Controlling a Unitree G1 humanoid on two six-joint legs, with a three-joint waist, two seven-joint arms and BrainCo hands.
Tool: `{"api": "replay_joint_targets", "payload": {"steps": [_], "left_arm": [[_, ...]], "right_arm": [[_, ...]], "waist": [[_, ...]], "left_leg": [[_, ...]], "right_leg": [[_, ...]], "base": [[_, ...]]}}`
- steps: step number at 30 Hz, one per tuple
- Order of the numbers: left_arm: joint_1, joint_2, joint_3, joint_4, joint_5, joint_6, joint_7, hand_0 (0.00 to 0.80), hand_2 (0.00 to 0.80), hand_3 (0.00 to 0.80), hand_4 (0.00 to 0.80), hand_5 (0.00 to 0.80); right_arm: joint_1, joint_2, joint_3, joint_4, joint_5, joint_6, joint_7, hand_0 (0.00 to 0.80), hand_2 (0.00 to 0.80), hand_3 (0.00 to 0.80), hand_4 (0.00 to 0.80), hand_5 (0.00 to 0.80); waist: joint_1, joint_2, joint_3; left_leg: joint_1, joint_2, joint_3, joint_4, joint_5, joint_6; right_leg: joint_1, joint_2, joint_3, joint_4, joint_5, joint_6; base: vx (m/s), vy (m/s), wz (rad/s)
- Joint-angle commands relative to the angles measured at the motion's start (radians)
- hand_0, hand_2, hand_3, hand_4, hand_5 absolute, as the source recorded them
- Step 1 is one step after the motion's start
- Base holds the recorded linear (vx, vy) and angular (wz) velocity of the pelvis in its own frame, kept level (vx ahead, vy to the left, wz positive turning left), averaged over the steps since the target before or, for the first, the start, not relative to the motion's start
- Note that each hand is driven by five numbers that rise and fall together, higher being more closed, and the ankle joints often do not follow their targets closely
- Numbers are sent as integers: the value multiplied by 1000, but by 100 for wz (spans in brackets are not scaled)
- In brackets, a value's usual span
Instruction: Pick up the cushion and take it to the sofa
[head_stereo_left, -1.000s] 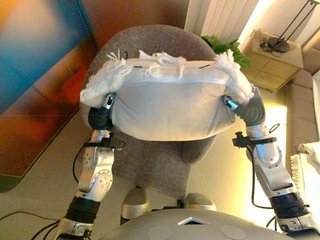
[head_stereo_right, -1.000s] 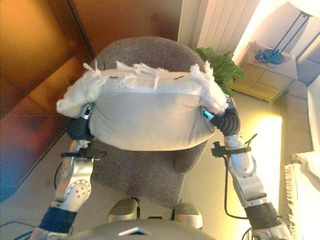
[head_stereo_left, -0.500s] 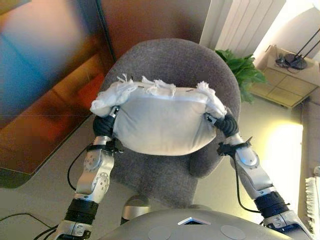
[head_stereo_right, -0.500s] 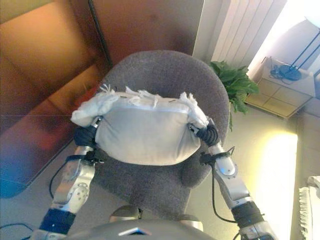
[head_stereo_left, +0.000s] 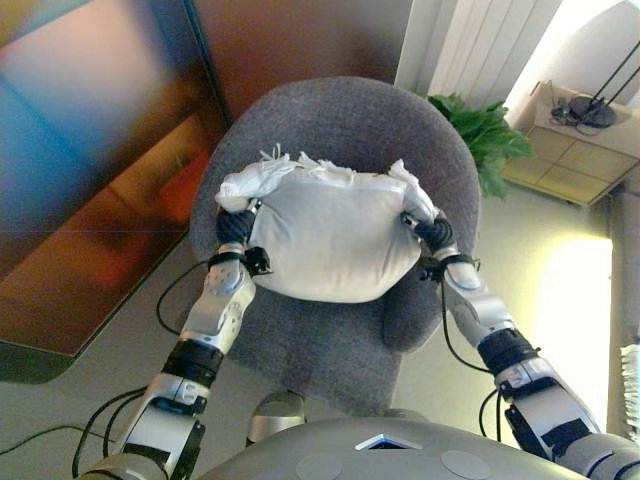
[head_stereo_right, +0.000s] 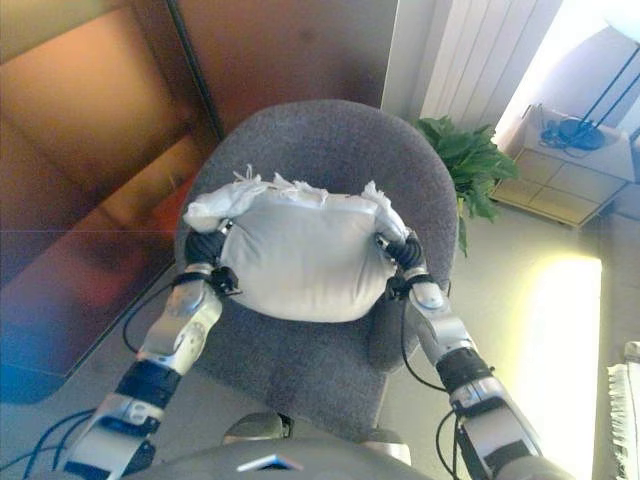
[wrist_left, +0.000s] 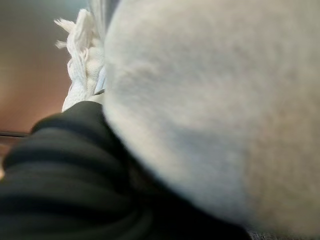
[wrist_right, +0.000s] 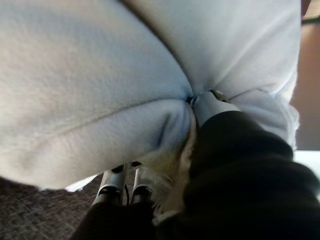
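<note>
The left hand (head_stereo_left: 235, 224) is pressed against one end of the white cushion (head_stereo_left: 335, 238), and only its dark ribbed cover and a metal fingertip show; the rest is buried in the fabric, so I cannot tell whether they grip or just push. The right hand (head_stereo_left: 432, 232) sits at the opposite end. Up close its thumb digs into the cloth, puckering a deep crease, with fingers curled in beneath the cushion's underside, so it has a pinch on the cushion.

The cushion hangs between the two hands, plump and rounded, with a frayed white fringe (head_stereo_left: 290, 166) bunched along its far edge and spilling over the left wrist cover. It is held over the seat of a grey upholstered armchair (head_stereo_left: 340, 115), whose curved back rises behind it; whether its underside touches the seat I cannot make out.

Beyond the chair stands a dark reddish-brown wall panel (head_stereo_left: 300, 40). Further to the right side is a green leafy plant (head_stereo_left: 485, 125), just beside the chair's back, and past that a small pale cabinet (head_stereo_left: 575, 150) with a dark lamp base (head_stereo_left: 588, 112) on top. Pale vertical slats (head_stereo_left: 485, 40) run behind the plant.
</note>
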Motion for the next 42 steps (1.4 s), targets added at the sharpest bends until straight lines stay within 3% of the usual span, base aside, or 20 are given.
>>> {"api": "replay_joint_targets", "payload": {"steps": [1,6,9,11,16,25,26,28,29,31,33,34,36,39,42], "left_arm": [[-258,-73,-115,132,49,-17,-4,800,800,800,800,800],[-339,-91,-131,270,44,82,21,800,800,800,800,800],[-383,-115,-149,356,73,122,32,800,800,800,800,800],[-421,-121,-161,424,75,198,11,800,800,800,800,800],[-523,-130,-201,626,55,347,-36,800,800,800,800,800],[-747,-150,-223,832,-26,490,-17,800,800,800,800,800],[-758,-145,-222,851,-25,510,-28,596,596,596,596,596],[-780,-138,-224,890,-31,565,-53,289,289,289,289,289],[-791,-138,-227,910,-31,582,-68,0,0,0,0,0],[-817,-140,-234,939,-75,580,-61,0,0,0,0,0],[-836,-133,-221,953,-97,525,-50,0,0,0,0,0],[-847,-133,-221,950,-124,499,-44,0,0,0,0,0],[-857,-134,-216,943,-167,449,-35,0,0,0,0,0],[-880,-119,-187,892,-245,261,2,0,0,0,0,0],[-888,-92,-165,852,-286,174,39,0,0,0,0,0]], "right_arm": [[-241,63,39,-8,52,-15,-28,800,800,800,800,800],[-268,67,29,135,114,34,-30,800,800,800,800,800],[-295,73,9,253,140,99,7,800,800,800,800,800],[-331,67,4,354,164,182,28,800,800,800,800,800],[-429,60,-29,554,362,302,16,800,800,800,800,800],[-648,18,-31,669,495,329,24,800,800,800,800,800],[-655,10,-32,674,499,343,25,800,800,800,800,800],[-674,-4,-36,695,505,388,6,800,800,800,800,800],[-688,-15,-33,712,491,404,4,800,800,800,800,800],[-731,-38,-17,738,503,393,-2,800,800,800,800,800],[-758,-48,-23,746,476,368,-28,800,800,800,800,800],[-778,-56,-19,754,484,322,-34,718,718,718,718,718],[-799,-60,-29,743,490,253,-64,0,0,0,0,0],[-846,-81,-31,698,430,131,-131,0,0,0,0,0],[-861,-100,-41,681,423,58,-171,0,0,0,0,0]], "waist": [[-22,9,9],[-39,15,-14],[-45,17,-18],[-49,16,-14],[-68,18,-7],[-104,26,74],[-107,27,77],[-113,28,82],[-116,31,87],[-124,39,100],[-131,45,114],[-133,49,119],[-136,55,129],[-140,63,153],[-138,63,161]], "left_leg": [[74,14,89,10,-106,-19],[118,13,100,5,-116,-23],[127,13,105,6,-119,-25],[129,12,110,8,-120,-28],[139,13,121,6,-116,-33],[53,11,127,11,-97,-40],[52,12,129,12,-95,-41],[50,13,131,15,-93,-44],[47,14,132,15,-91,-46],[39,15,132,16,-84,-52],[34,15,133,16,-82,-54],[30,16,135,17,-81,-56],[20,15,133,18,-80,-58],[-6,17,130,15,-75,-64],[-17,21,129,16,-76,-68]], "right_leg": [[-67,-30,-17,1,70,20],[-33,-32,-14,1,65,25],[-28,-32,-8,1,68,28],[-26,-32,-5,1,69,29],[-23,-23,15,1,76,29],[-114,-22,53,6,89,29],[-115,-23,55,7,90,30],[-117,-25,58,9,89,30],[-121,-26,59,10,89,30],[-133,-26,66,13,94,29],[-140,-26,73,15,93,29],[-145,-26,77,16,93,29],[-154,-26,83,17,92,29],[-183,-26,93,16,91,33],[-193,-25,95,18,87,35]], "base": [[111,6,0],[157,1,1],[66,-9,-6],[35,-13,-16],[55,-18,-5],[-170,-14,-8],[0,0,0],[32,-11,-3],[-3,13,-5],[-29,39,-8],[-6,48,-13],[-5,48,-11],[-32,46,-6],[-63,34,-4],[-1,-1,-1]]}}
